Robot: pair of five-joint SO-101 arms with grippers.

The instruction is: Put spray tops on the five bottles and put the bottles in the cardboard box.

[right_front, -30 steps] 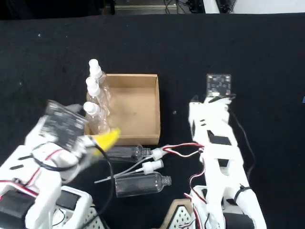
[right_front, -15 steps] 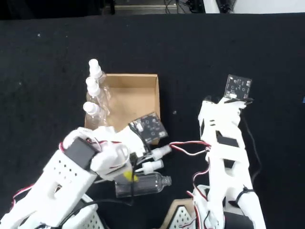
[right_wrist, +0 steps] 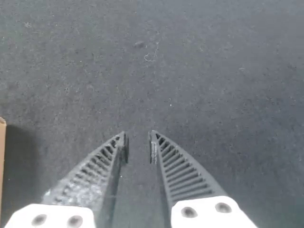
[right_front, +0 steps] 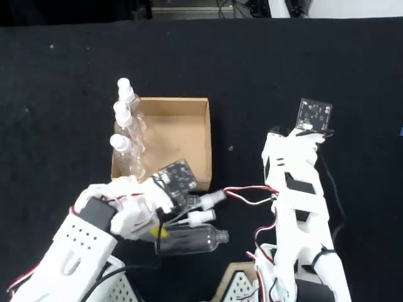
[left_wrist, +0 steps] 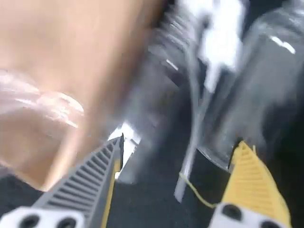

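Step in hand, by my reading: fitting the fourth spray top.
- Three capped bottles (right_front: pixel 128 126): upright in the cardboard box (right_front: pixel 179 129), along one wall.
- Two uncapped bottles: lying on the desk (right_front: pixel 283 56) before the box, the nearer bottle (right_front: pixel 192 240) in plain sight.
- Two spray tops (right_front: pixel 203 218): just beside their necks.
- Left tool (left_wrist: pixel 179 141): jaws wide apart, low over the lying bottles, gripping nothing.
- Right tool (right_wrist: pixel 137 137): narrow gap, empty, over bare desk.

Next: probably close on one bottle and steady it.

Change: the left arm came down toward the lying bottles.

A black cloth covers the bench (right_front: pixel 327 63). Beyond its far edge lie cables (right_front: pixel 252 7) and a white surface (right_front: pixel 356 7).
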